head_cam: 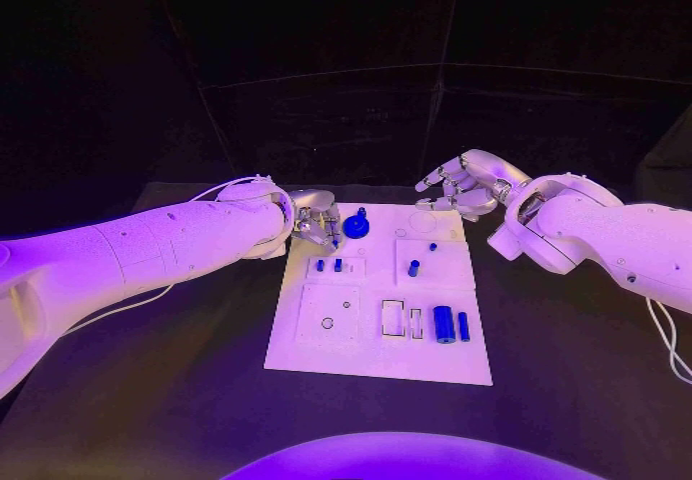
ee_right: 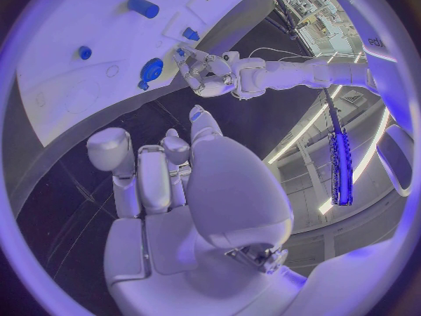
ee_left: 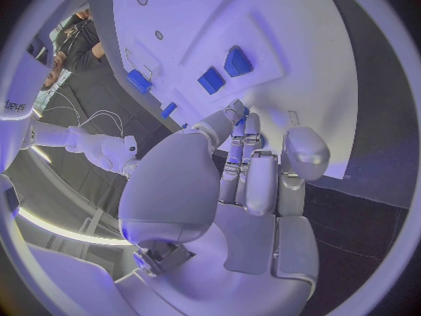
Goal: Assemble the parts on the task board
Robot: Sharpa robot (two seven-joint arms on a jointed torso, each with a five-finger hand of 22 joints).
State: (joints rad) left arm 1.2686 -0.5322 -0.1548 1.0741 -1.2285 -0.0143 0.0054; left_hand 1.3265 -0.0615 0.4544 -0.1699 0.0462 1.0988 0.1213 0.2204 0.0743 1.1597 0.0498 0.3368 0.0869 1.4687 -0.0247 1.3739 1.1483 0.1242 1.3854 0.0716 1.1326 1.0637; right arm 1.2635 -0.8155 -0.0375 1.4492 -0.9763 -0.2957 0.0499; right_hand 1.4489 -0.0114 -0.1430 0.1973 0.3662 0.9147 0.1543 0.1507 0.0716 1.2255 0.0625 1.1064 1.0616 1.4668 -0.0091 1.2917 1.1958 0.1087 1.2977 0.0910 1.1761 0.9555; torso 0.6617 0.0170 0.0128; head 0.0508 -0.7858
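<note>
Assembly is partly complete, by my judgement: several parts (head_cam: 444, 325) lie loose on the task board (head_cam: 329, 362), my left hand (head_cam: 316, 228) pinches a small blue part, and my right hand (head_cam: 464, 185) hovers empty, fingers apart.

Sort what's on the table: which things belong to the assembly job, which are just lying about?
Job:
task board
round blue knob
blue cylinder
small blue pegs
left hand
right hand

Lying about:
white cable
</note>
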